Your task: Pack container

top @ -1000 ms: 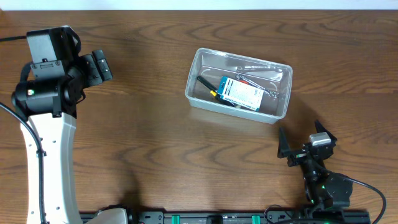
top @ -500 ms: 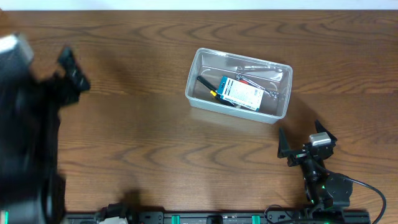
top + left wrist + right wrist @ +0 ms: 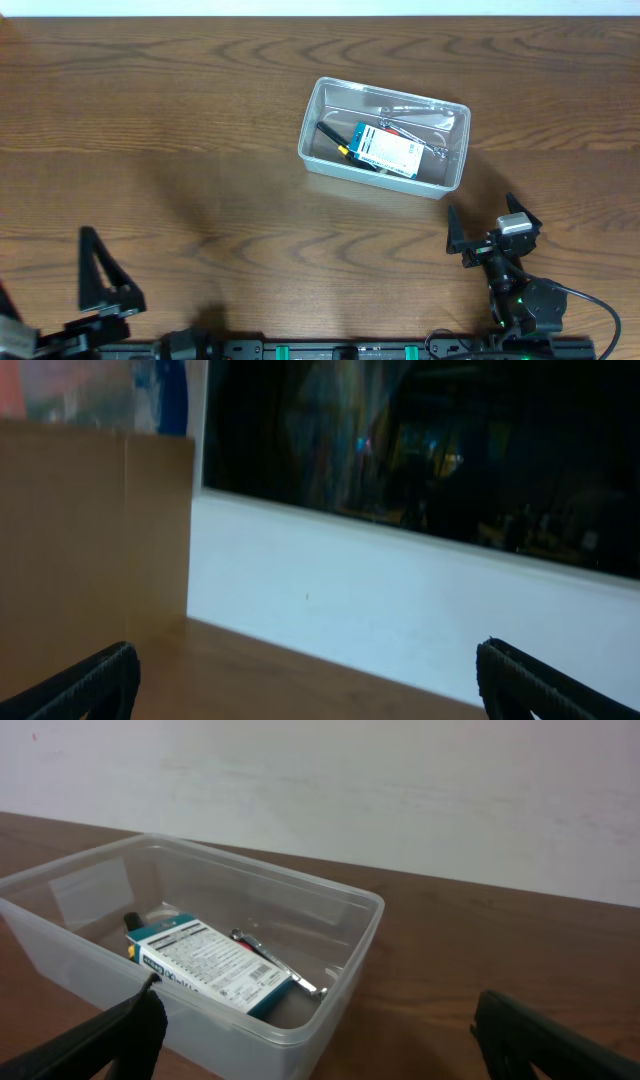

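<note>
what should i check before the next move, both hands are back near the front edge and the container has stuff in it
1. Left hand empty, jaws wide apart: ok.
2. Right hand empty, jaws wide apart: ok.
3. Container upright on the table, apart from both hands: ok.
4. Blue-and-white box and metal tool lying inside the walls, nothing over the rim: ok.
5. Right wrist camera sees the container: ok.
6. Left wrist camera sees the container: not ok, it faces the wall.
</note>
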Controlling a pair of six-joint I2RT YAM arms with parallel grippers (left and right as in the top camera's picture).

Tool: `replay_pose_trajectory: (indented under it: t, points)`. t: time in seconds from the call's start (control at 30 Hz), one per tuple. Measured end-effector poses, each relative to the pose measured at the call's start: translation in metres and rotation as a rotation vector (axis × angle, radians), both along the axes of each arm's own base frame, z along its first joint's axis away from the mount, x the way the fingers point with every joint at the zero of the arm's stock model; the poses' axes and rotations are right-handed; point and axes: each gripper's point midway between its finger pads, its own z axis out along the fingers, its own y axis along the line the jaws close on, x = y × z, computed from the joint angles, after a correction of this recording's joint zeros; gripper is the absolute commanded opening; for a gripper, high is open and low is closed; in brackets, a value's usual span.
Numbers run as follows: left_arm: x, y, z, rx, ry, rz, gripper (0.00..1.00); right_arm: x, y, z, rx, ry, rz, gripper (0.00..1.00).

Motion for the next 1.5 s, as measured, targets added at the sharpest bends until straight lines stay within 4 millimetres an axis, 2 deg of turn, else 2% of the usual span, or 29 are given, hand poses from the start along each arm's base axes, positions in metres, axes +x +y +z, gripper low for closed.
replay_pose_trajectory:
  t: [0.07,0.3,0.47,0.67,0.83,1.03,1.37,1.5]
  points:
    - [0.009,0.002,-0.020,-0.022,0.023,0.000,0.98,0.000,0.000,0.000,0.000,0.000,0.000,0.99]
    - [0.067,0.010,-0.117,-0.156,0.126,-0.004,0.98,0.000,0.000,0.000,0.000,0.000,0.000,0.99]
    - [0.097,0.014,-0.182,-0.223,0.162,-0.003,0.98,0.000,0.000,0.000,0.000,0.000,0.000,0.99]
    - [0.119,0.012,-0.237,-0.283,0.144,-0.022,0.98,0.000,0.000,0.000,0.000,0.000,0.000,0.99]
    - [0.124,0.007,-0.260,-0.309,0.158,-0.046,0.98,0.000,0.000,0.000,0.000,0.000,0.000,0.99]
    - [0.123,0.006,-0.267,-0.316,0.144,-0.052,0.98,0.000,0.000,0.000,0.000,0.000,0.000,0.99]
    - [0.126,0.006,-0.301,-0.366,0.173,-0.046,0.98,0.000,0.000,0.000,0.000,0.000,0.000,0.99]
    - [0.126,0.006,-0.306,-0.371,0.171,-0.047,0.98,0.000,0.000,0.000,0.000,0.000,0.000,0.99]
